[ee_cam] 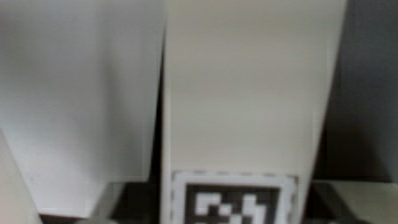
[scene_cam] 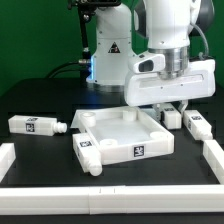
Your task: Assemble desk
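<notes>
- The tabletop panel lies flat in the middle of the table, rim upward, with no leg seen standing in it.
- One leg, the far-left leg, lies on its side near the table's edge on the exterior view's left, well apart from the panel.
- A second, the corner leg, lies against the panel's near corner on the exterior view's left. Whether it is fastened there cannot be told.
- A third, the outer leg, lies toward the table's edge on the exterior view's right.
- A fourth, the near leg, rests just beside the panel's far corner on that side, directly under the gripper.
- In the wrist view a tagged white part fills the frame close to the camera; it is judged to be that fourth leg.
- The fingers are clamped on that fourth leg.
- The assembly is judged to be at an early stage: every leg appears unfitted, and all four remain to be set into the panel.
</notes>
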Action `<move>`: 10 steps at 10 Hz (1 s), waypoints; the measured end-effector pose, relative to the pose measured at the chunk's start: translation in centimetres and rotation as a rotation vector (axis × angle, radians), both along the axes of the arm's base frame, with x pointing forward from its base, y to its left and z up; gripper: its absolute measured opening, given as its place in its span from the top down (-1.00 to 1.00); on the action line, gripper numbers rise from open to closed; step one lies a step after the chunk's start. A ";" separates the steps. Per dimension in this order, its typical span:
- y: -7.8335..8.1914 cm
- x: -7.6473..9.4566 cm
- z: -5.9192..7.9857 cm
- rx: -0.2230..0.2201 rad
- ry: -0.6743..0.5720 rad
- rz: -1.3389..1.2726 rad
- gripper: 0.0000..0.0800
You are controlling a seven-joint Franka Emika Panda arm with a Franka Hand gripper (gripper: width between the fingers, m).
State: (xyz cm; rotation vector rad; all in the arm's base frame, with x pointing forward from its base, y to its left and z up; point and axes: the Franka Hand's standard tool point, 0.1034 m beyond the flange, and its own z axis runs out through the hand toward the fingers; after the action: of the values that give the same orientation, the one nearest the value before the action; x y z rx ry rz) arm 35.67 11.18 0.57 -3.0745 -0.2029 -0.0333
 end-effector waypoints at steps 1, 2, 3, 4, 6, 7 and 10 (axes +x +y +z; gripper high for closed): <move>0.0 0.0 0.0 0.000 0.001 0.000 0.05; 0.0 0.0 0.0 0.000 0.001 0.000 -0.40; 0.0 0.0 0.1 0.000 0.002 0.005 -0.40; -0.2 0.0 0.6 0.000 0.004 0.015 -0.58; -0.6 0.1 2.5 0.001 0.025 0.019 -0.61; -0.7 0.4 4.1 0.004 0.037 0.023 -0.62; -0.7 2.3 6.0 0.010 0.062 0.028 -0.62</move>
State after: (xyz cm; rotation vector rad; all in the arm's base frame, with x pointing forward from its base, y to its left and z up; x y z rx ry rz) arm 37.94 10.44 6.57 -3.0570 -0.2411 0.0623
